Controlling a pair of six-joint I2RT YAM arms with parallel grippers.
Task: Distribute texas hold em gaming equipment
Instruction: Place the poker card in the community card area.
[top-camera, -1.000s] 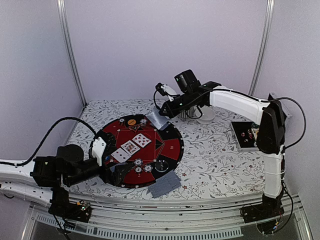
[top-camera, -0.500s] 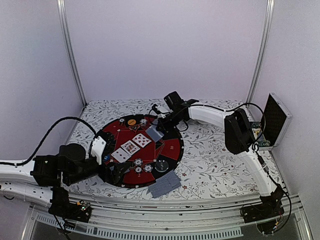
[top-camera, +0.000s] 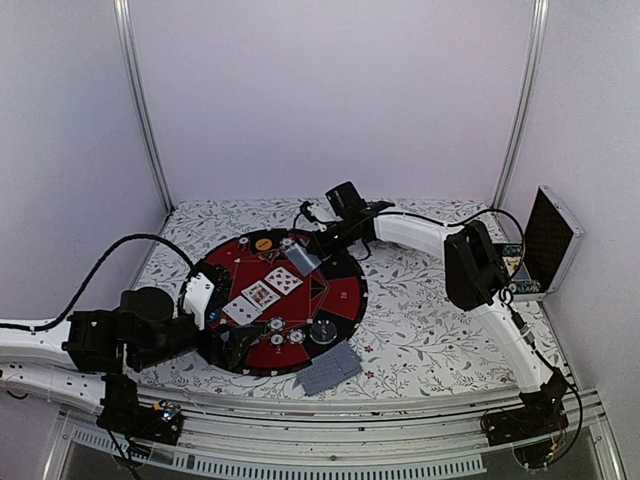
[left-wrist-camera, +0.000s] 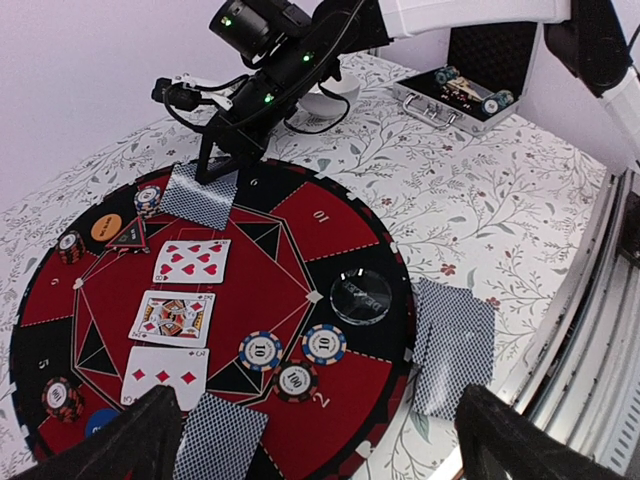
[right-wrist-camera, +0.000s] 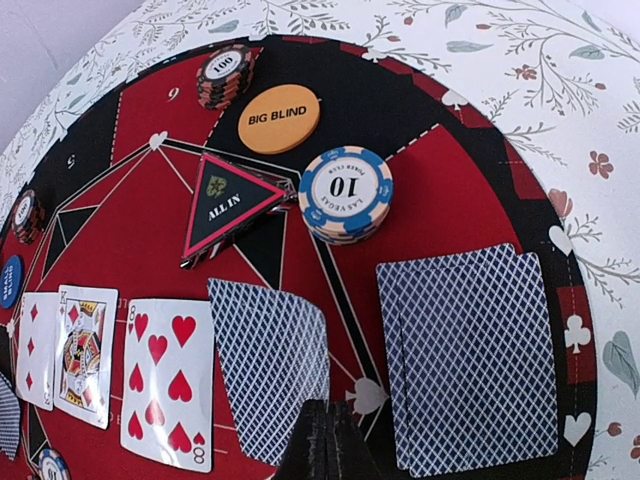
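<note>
While right gripper (right-wrist-camera: 329, 425) pinches card (right-wrist-camera: 265, 365) | blue chips (right-wrist-camera: 346, 193) ahead | stacked cards (right-wrist-camera: 470, 355) beside

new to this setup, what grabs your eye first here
The big round red-and-black mat fills the middle of the floral table, with three white face-up playing cards in a row near its centre. Over its far side, the right arm's fingers pinch a grey-blue-backed playing card.

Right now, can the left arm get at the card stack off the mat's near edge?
Probably yes: the left gripper is open, close by, and nothing stands between it and the stack.
</note>
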